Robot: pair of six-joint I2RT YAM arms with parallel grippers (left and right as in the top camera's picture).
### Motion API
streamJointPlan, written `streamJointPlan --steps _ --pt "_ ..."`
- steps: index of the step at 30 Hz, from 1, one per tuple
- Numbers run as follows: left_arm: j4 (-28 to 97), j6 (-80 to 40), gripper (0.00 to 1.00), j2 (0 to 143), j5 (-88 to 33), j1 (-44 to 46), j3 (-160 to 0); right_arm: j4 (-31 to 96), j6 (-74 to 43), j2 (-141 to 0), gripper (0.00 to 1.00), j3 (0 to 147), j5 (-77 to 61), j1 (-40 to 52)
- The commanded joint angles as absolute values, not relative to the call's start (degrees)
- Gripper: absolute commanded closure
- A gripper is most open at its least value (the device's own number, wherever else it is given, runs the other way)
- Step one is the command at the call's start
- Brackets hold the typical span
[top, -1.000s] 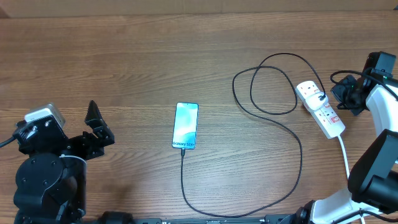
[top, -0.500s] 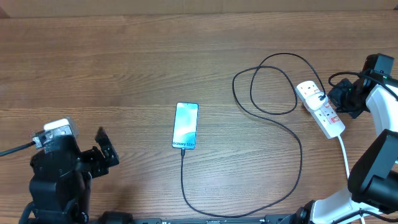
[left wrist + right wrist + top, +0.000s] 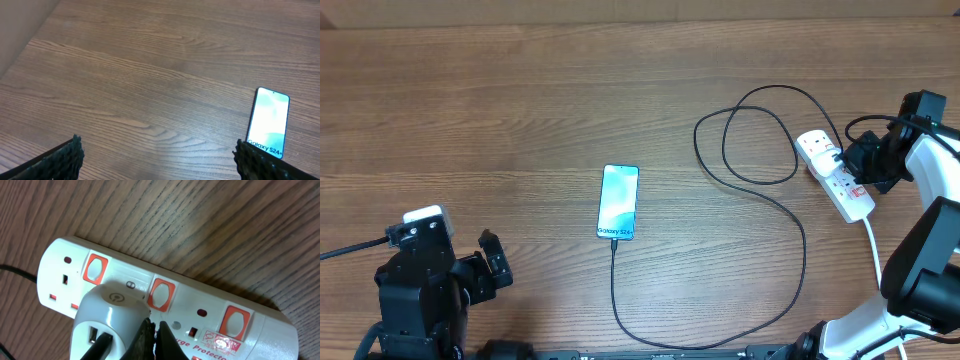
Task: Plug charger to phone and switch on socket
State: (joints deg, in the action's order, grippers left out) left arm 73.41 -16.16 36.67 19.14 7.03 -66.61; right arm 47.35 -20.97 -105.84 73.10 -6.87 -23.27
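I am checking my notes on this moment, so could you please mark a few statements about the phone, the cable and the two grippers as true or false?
1. The phone lies screen up with the charger cable running to its bottom edge. True.
2. The left gripper holds the phone. False: it is apart from the phone, open and holding nothing.
3. The right gripper is at the socket, its fingertips close together near a red switch. True.
4. The socket has nothing plugged into it. False: a white adapter sits in it.
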Motion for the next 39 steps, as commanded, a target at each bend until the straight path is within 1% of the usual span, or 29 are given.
streamJointPlan --steps 1,14,21,27,39 --pt "73.52 -16.34 0.0 36.75 19.86 7.16 -66.3 46.54 -20.75 -106.54 0.96 73.23 -6.26 -23.51" --pt "73.52 -16.34 0.01 36.75 19.86 7.16 -66.3 44.97 -21.17 -106.83 0.96 73.23 -5.45 -23.51" --pt "73.52 -16.32 0.01 36.75 19.86 7.16 -66.3 45.21 -21.15 -110.3 0.96 73.21 -6.52 -23.49" --pt "73.52 -16.34 0.0 36.75 19.86 7.16 -66.3 45.39 -21.15 -110.39 0.96 73.25 -6.52 -23.62" --pt "73.52 -16.34 0.0 36.75 19.86 7.16 -66.3 54.08 -21.15 -110.39 0.96 81.52 -6.52 -24.21"
